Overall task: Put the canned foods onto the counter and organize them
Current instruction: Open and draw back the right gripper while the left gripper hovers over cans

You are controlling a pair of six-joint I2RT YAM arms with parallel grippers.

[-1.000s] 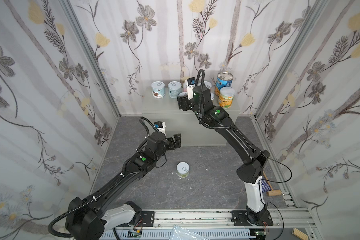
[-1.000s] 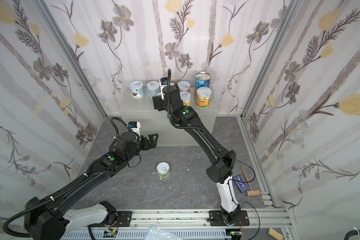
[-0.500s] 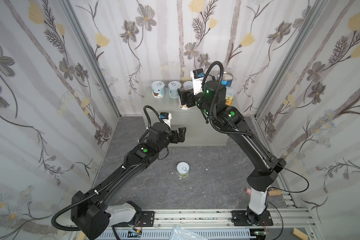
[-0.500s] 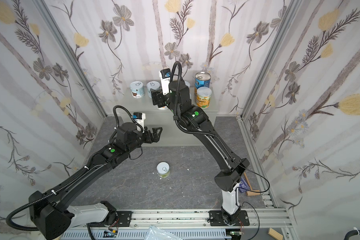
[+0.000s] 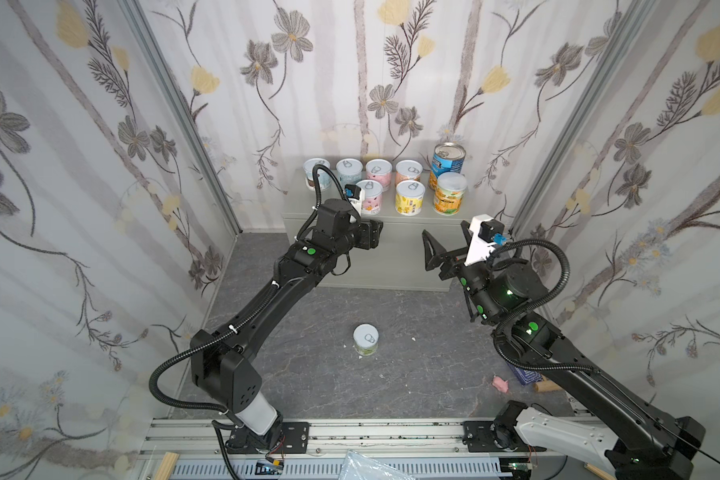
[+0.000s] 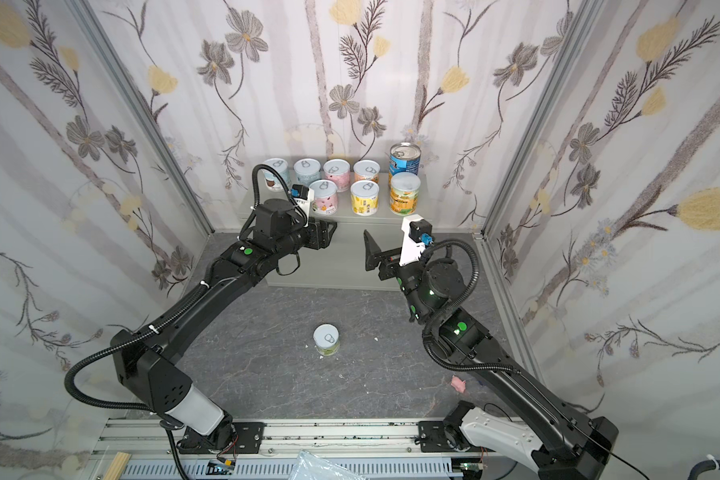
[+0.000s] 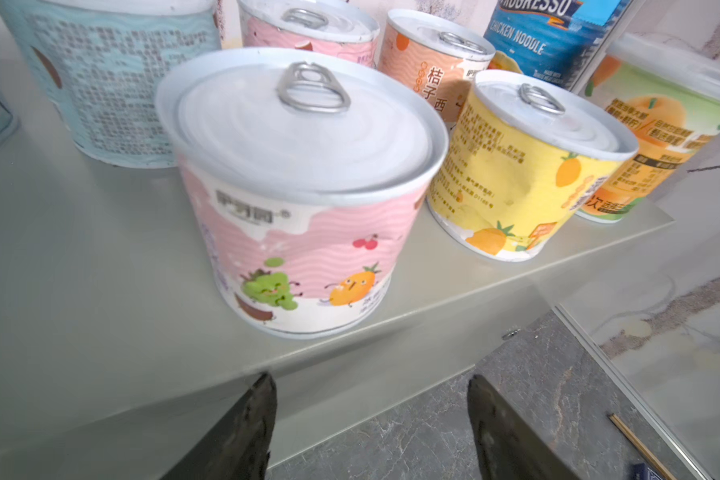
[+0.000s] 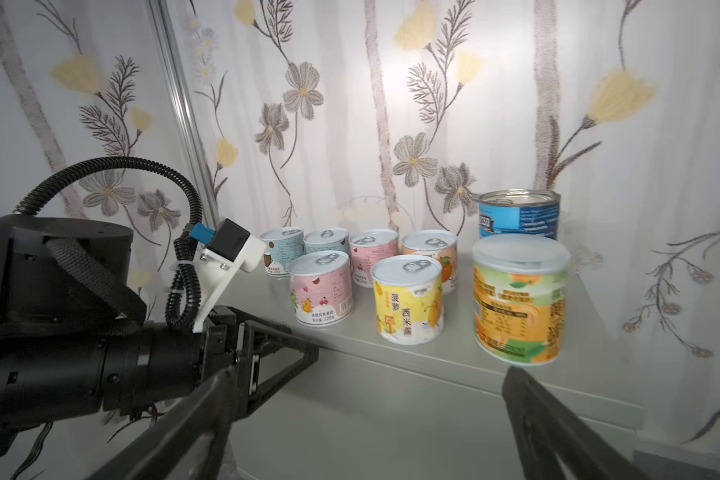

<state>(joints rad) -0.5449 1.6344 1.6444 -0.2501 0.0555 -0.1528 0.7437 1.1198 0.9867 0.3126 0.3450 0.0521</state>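
Observation:
On the counter (image 5: 391,262) (image 6: 341,266) stand several short pastel cans, a tall blue can (image 5: 448,160) (image 8: 519,214) and an orange-yellow can (image 5: 449,198) (image 8: 520,299). One more short can (image 5: 366,338) (image 6: 326,338) stands upright on the dark floor, between the arms. My left gripper (image 5: 376,233) (image 7: 371,386) is open and empty at the counter's front edge, just before a pink can (image 7: 304,199) (image 5: 369,196). My right gripper (image 5: 445,237) (image 8: 368,374) hangs wide open and empty in front of the counter's right half, facing the cans.
A pink scrap (image 5: 500,383), a blue box (image 5: 528,376) and a wooden piece lie on the floor by the right arm's base. Flowered walls close in three sides. The metal rail (image 5: 371,432) runs along the front.
My right gripper has drawn back from among the cans on the counter, down and to the right, opening wider. My left gripper has risen forward to the counter's edge, its jaws narrowing somewhat.

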